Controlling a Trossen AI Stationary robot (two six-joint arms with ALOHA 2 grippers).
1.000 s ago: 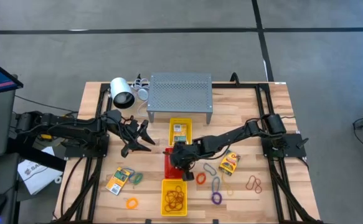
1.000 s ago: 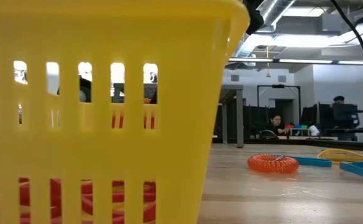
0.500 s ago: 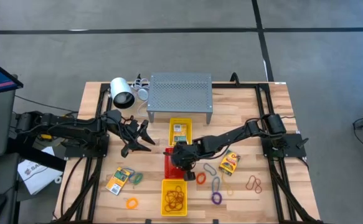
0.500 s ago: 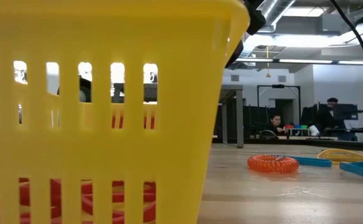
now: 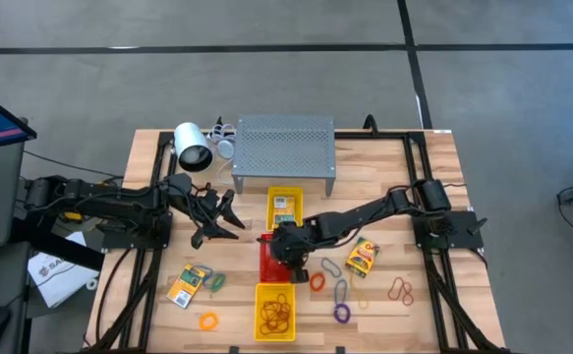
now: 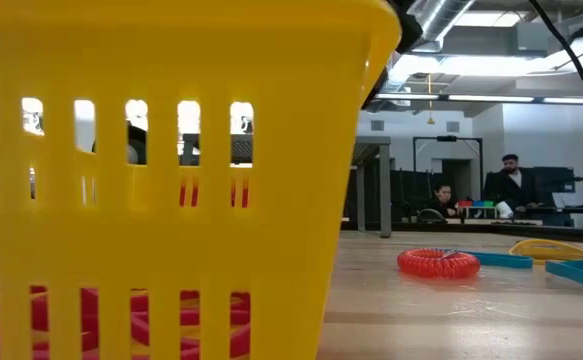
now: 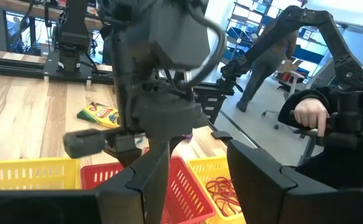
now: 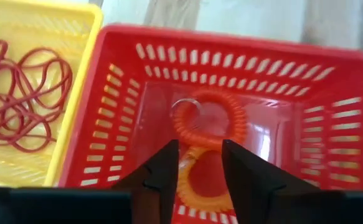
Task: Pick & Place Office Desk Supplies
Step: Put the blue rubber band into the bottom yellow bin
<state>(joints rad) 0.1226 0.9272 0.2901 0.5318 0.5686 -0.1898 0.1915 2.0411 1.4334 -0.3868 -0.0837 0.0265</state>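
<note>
**Coil ring lands in the red tray**

An orange coiled plastic ring lay on the floor of the red slotted plastic tray, mid-table. The right gripper hung just above it, jaws parted and empty, apparently for a drop. The left gripper waited open toward the table's left edge. The high view hid the tray's contents.

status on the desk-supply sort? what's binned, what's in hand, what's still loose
Done: red rubber bands sit in the near yellow plastic tray, a printed card packet in the far yellow tray, and orange coiled rings in the red plastic tray.
In hand: nothing; the right gripper hangs over the red tray, fingers apart, empty. The left gripper waits open.
Left: two card packets and several loose loops on the wooden table.
</note>
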